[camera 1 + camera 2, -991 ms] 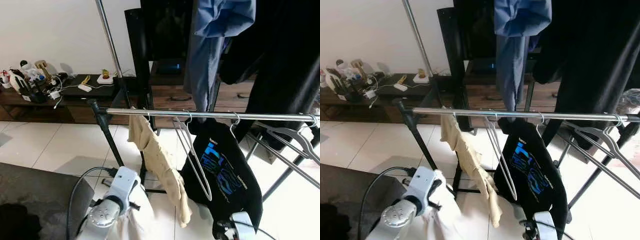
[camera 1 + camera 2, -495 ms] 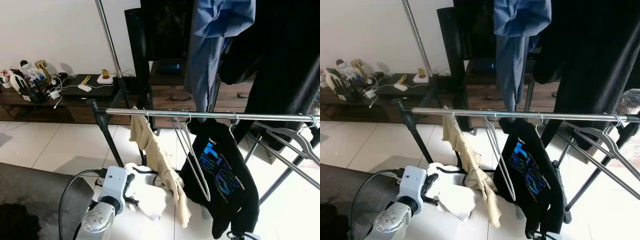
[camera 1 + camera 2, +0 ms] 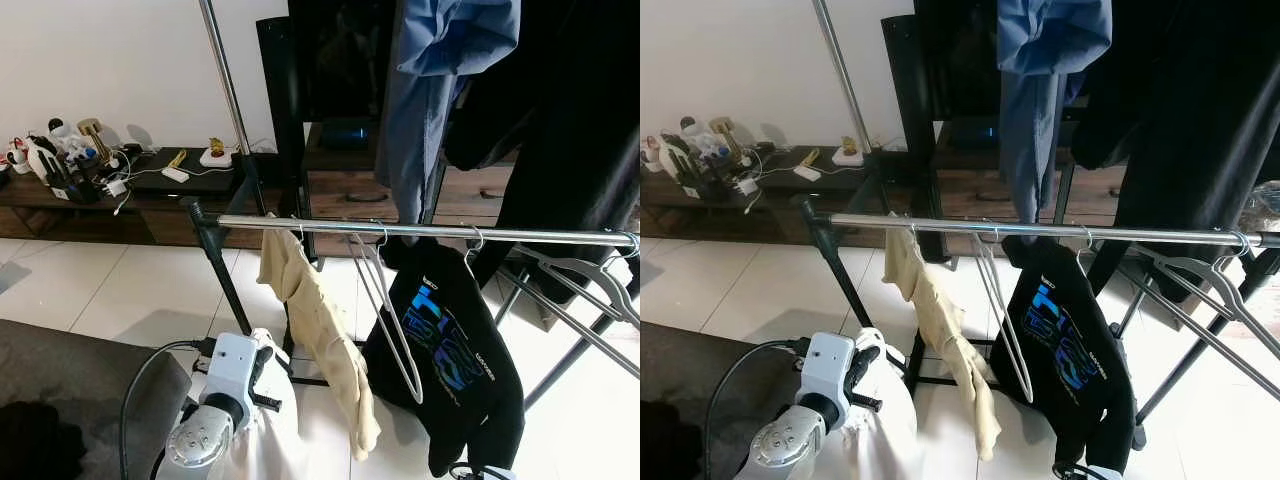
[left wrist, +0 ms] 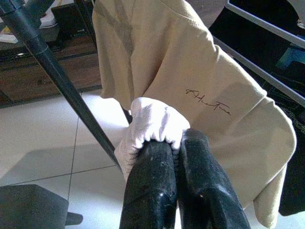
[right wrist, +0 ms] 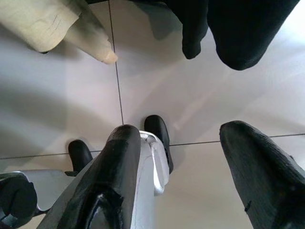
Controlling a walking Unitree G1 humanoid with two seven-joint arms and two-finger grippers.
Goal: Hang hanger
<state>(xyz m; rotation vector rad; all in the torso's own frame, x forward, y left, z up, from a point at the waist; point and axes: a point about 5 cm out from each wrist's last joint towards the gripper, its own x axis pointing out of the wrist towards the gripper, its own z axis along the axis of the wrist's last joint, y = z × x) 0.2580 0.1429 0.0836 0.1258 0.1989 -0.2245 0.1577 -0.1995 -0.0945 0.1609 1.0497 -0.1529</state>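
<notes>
My left gripper (image 4: 174, 143) clamps a white garment (image 4: 152, 125)
Wrist view shows the beige shirt (image 4: 190, 86) close at 12 o'clock; my right gripper (image 5: 190, 157) is spread over bare floor (image 5: 62, 119)

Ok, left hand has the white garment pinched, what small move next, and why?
Probably raise the left hand toward the rail: it is shut on the white garment, low beside the beige shirt, well below the rail, where an empty hanger hangs.
</notes>
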